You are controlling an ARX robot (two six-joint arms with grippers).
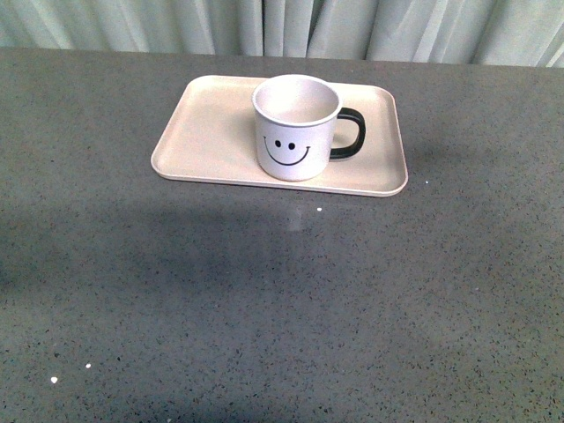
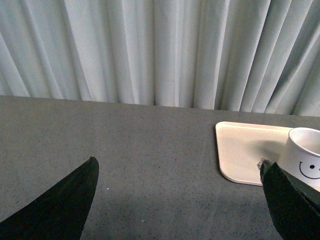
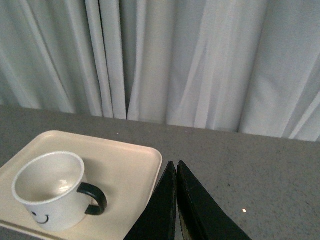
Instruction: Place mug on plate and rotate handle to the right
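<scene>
The white mug [image 1: 295,128] with a black smiley face stands upright on the pale beige plate [image 1: 211,132], toward its front middle. Its black handle [image 1: 350,132] points right in the front view. No arm shows in the front view. In the left wrist view the mug [image 2: 305,156] and plate [image 2: 245,150] sit off to one side, and my left gripper [image 2: 180,172] is open over bare table with nothing between its fingers. My right gripper [image 3: 176,167] is shut and empty, beside the plate's [image 3: 125,165] edge, apart from the mug [image 3: 52,192] and its handle [image 3: 95,197].
A dark grey speckled table [image 1: 282,300] carries the plate. Pale pleated curtains [image 1: 282,26] hang behind its far edge. A few small white specks [image 1: 54,380] lie near the front left of the table.
</scene>
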